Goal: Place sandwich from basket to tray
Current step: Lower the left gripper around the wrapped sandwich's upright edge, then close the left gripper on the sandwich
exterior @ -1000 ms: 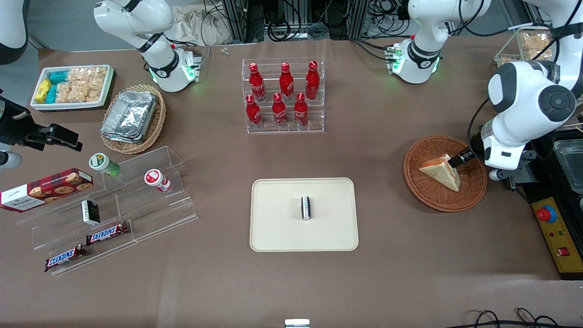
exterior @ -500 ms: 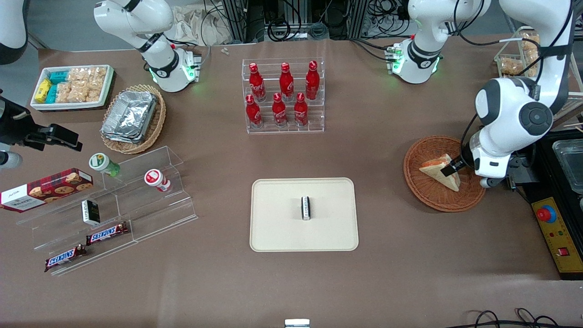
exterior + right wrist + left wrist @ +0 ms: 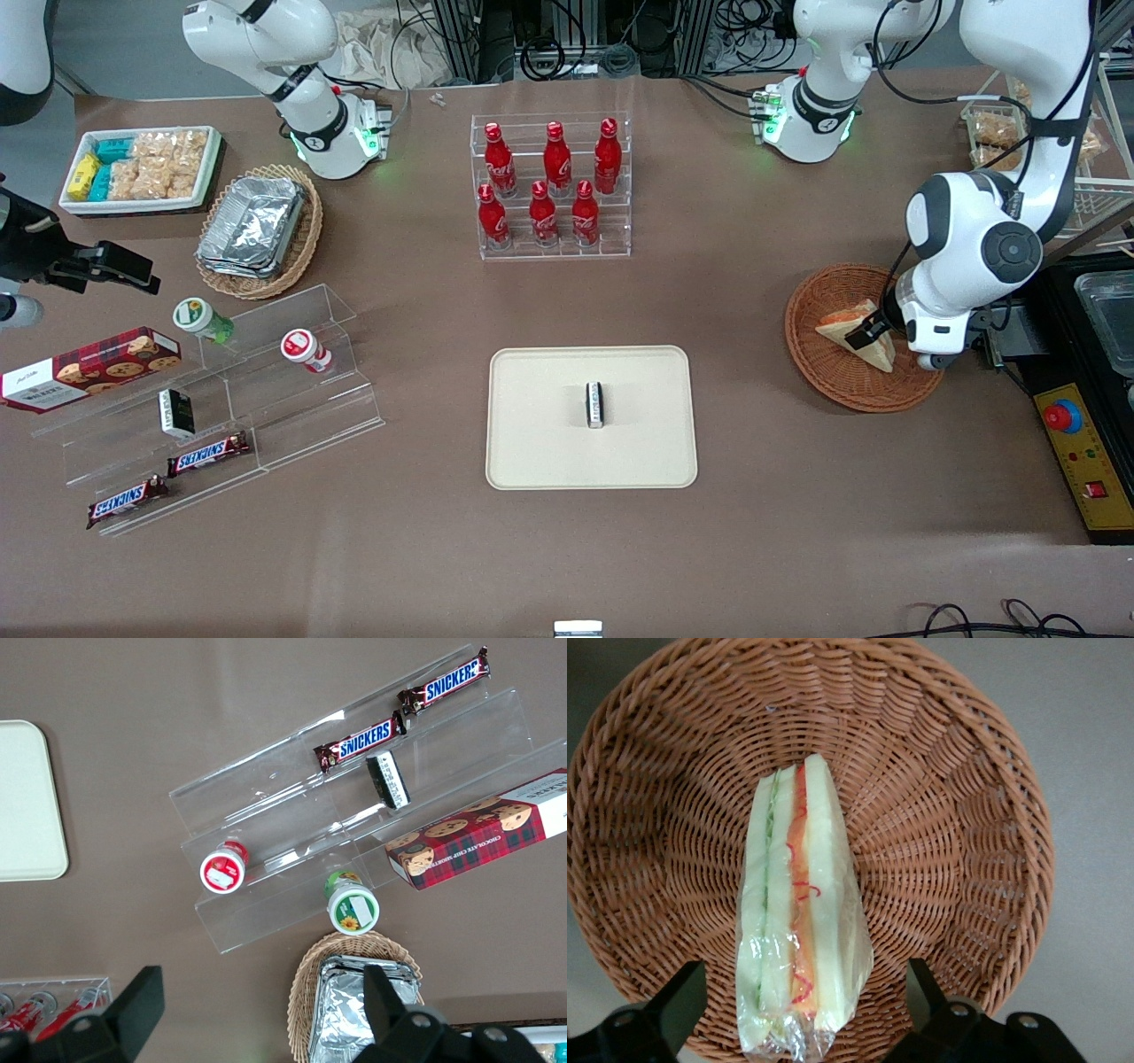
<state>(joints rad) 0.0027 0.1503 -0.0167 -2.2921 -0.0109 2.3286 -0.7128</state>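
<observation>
The sandwich (image 3: 843,330) is a white-bread wedge in clear film, standing on edge in the round reddish-brown basket (image 3: 808,359). Its orange and green filling layers face the wrist camera (image 3: 796,904). The left arm's gripper (image 3: 864,337) hangs low over the basket, open. Its two black fingers (image 3: 678,997) stand apart on either side of the sandwich's wrapped end without touching it, so the gripper (image 3: 804,973) straddles it. Basket weave (image 3: 948,815) shows all round. The cream tray (image 3: 540,443) lies on the table's middle, well toward the parked arm's end from the basket.
A small black-and-white packet (image 3: 595,404) stands on the tray's middle. A clear rack of red bottles (image 3: 554,186) is farther from the camera than the tray. A yellow box with a red stop button (image 3: 1075,443) sits close beside the basket.
The gripper has come down lower over the sandwich. The sandwich has not moved.
</observation>
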